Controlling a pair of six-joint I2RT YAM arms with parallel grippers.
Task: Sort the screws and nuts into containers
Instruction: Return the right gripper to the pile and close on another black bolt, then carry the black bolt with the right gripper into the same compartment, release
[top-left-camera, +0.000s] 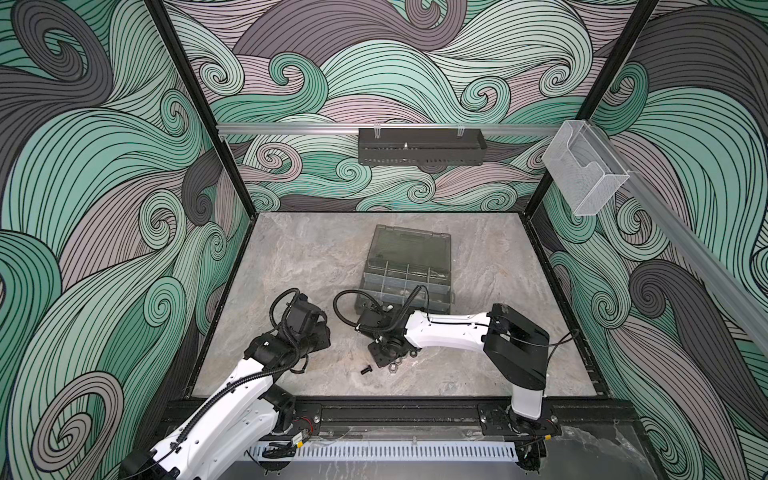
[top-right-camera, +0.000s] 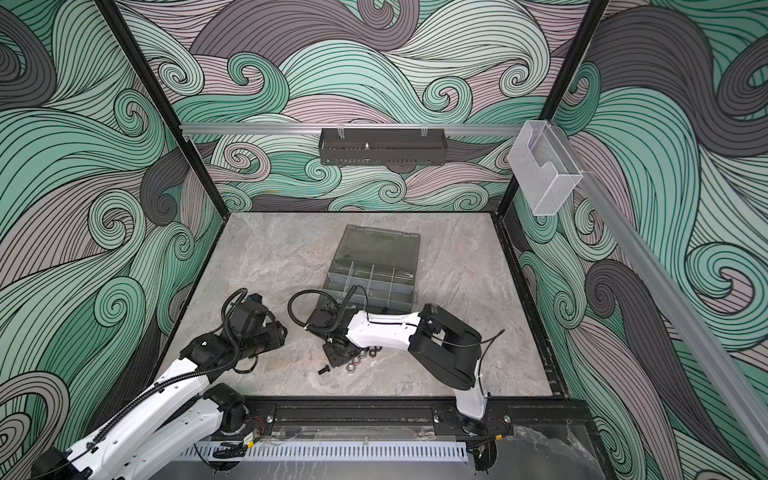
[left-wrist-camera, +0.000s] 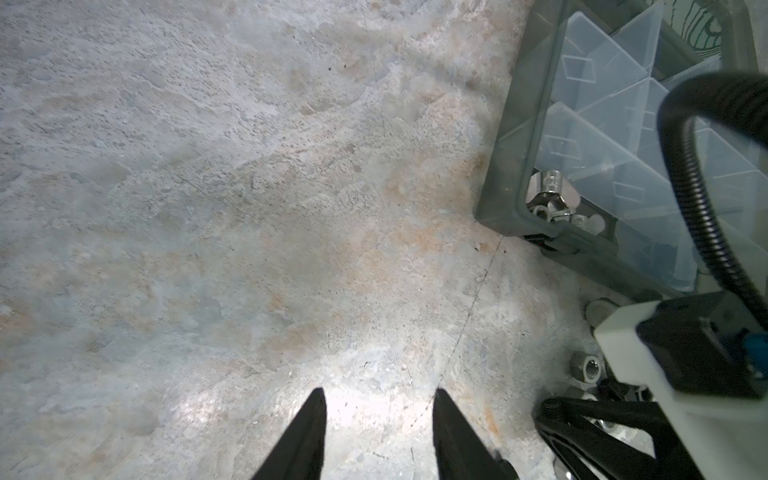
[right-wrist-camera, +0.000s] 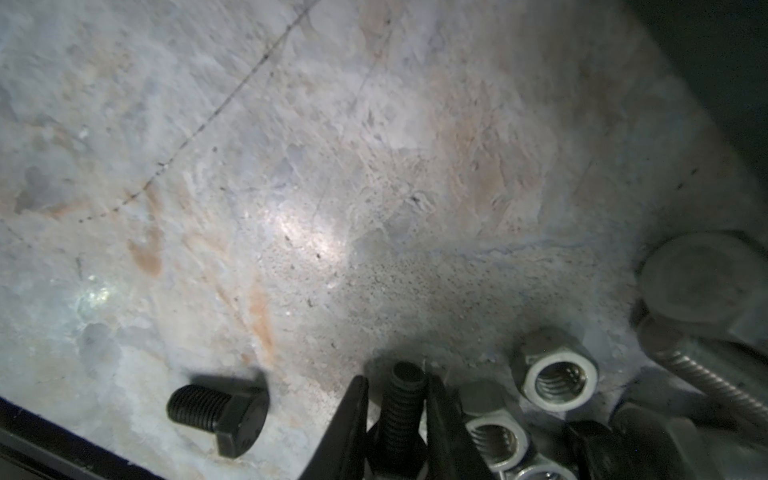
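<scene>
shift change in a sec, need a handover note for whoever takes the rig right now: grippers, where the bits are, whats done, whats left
Left gripper: open and empty, over bare table.
Right gripper: jaws straddle the shank of a black screw on the table. A firm pinch cannot be confirmed.
Loose beside it: another black screw, silver nuts, a silver screw.
Done: a few silver pieces lie in a corner compartment of the open organizer case.
Left: sort the pile by the right gripper into the compartments.
</scene>
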